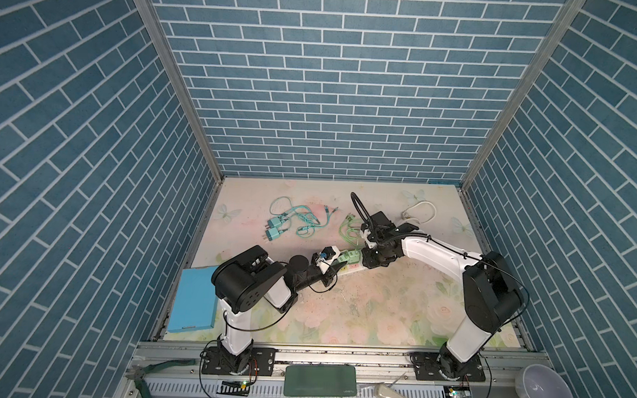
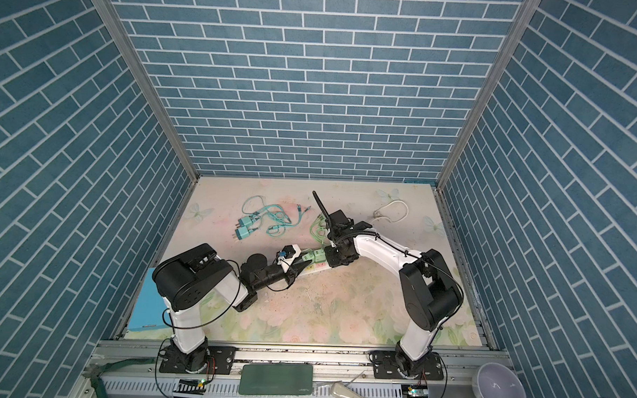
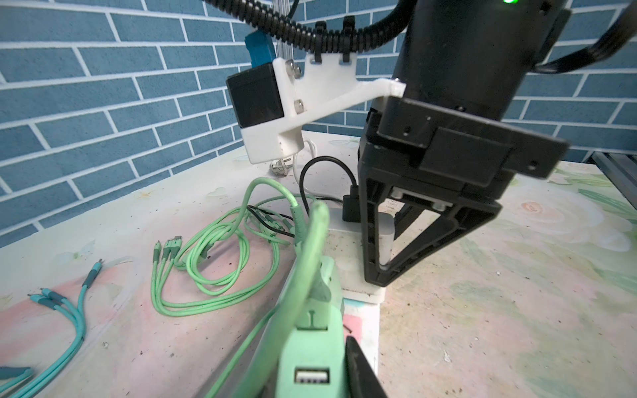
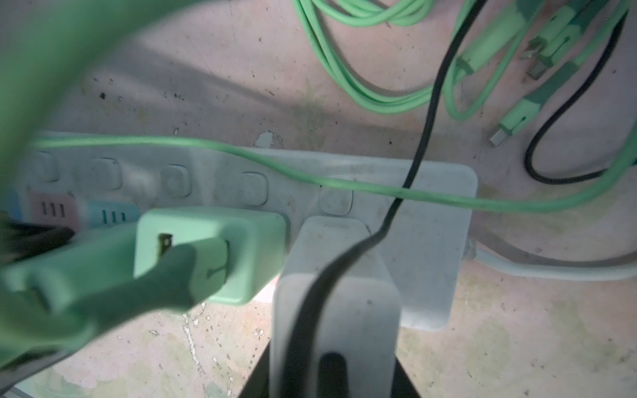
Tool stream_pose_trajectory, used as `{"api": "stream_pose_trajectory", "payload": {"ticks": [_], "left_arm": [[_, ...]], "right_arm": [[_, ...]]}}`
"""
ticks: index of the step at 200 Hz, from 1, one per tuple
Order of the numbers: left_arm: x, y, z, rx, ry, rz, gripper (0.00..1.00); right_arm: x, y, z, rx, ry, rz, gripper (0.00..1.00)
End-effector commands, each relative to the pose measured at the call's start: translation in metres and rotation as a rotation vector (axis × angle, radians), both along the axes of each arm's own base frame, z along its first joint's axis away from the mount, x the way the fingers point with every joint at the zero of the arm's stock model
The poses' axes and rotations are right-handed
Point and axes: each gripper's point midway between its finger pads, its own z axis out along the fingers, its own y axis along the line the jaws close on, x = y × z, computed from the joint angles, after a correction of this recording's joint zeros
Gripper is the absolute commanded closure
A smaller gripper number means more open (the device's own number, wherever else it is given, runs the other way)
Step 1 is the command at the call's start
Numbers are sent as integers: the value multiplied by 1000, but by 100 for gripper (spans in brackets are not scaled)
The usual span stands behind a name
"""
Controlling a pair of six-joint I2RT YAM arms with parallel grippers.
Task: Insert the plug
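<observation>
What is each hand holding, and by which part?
The left hand pinches a mint-green charger by its sides; the right hand grips the white charger with the black cable by its sides.

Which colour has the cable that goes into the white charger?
The cable is black, clearest in the right wrist view.

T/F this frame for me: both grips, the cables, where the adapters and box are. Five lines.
1. The right gripper is shut on the white adapter on the strip. True.
2. A black cable runs to that adapter. True.
3. The teal adapters are plugged into the strip. False: they lie loose, apart from it.
4. The blue box sits on the right in both top views. False: it is at the left edge.
5. The left gripper is open and empty. False: it is shut on a green adapter.
</observation>
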Motion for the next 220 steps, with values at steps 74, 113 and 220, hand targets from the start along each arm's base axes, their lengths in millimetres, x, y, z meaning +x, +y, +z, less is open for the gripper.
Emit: {"api": "stream_pose_trajectory", "payload": {"ticks": [74, 113, 220], "left_arm": [[-18, 11, -53, 121, 171, -48, 100], [-22, 9, -60, 135, 246, -93, 100], [-32, 19, -75, 145, 282, -130, 100]], "right_arm": [[-51, -14, -33, -82, 211, 39, 81], [-51, -16, -32, -84, 208, 27, 81], [-53, -17, -35, -86, 208, 28, 81]]}}
